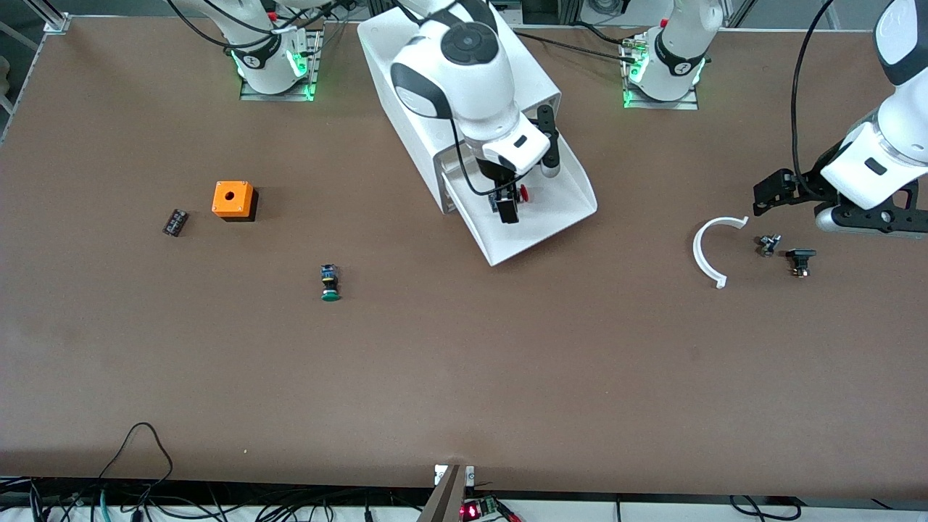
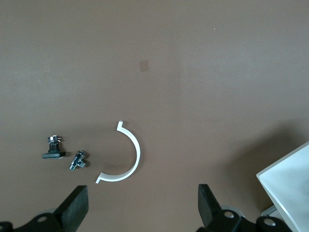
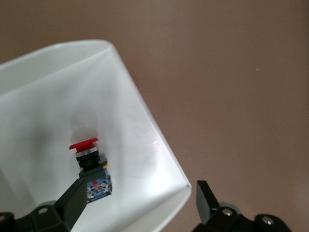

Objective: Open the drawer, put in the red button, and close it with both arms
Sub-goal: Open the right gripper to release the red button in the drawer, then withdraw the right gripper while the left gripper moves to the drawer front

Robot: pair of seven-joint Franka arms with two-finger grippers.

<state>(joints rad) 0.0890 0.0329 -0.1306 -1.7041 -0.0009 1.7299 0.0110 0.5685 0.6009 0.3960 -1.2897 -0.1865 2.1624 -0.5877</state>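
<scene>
Hanging over the pulled-out white drawer (image 1: 540, 217), my right claw (image 1: 516, 206) has its fingers spread, one fingertip (image 3: 79, 191) just beside the red button (image 3: 89, 166) and the other (image 3: 205, 195) out past the drawer's rim. The red button lies inside the drawer on the white floor, on its side, red cap pointing away from the fingertip and its blue-and-black body toward it; I am not gripping it. The drawer sticks out of the white cabinet (image 1: 406, 80), which sits at about twelve o'clock on the worktop (image 1: 464, 377), between the two arm bases.

My left claw (image 1: 768, 196) waits at about three o'clock, over bare worktop near the left arm's end, its fingers (image 2: 75, 208) wide apart with nothing between them. Under it, nearer the front camera, lie a white half-ring (image 1: 709, 250), a small metal fitting (image 1: 769, 244) and a small black part (image 1: 800, 259) side by side, none touching.

Toward the right arm's end, at about nine o'clock, an orange box (image 1: 233, 199) with a round hole in its top stands beside a small dark block (image 1: 175, 222). The green button (image 1: 330, 283) lies on its side nearer the front camera, well apart from both.
</scene>
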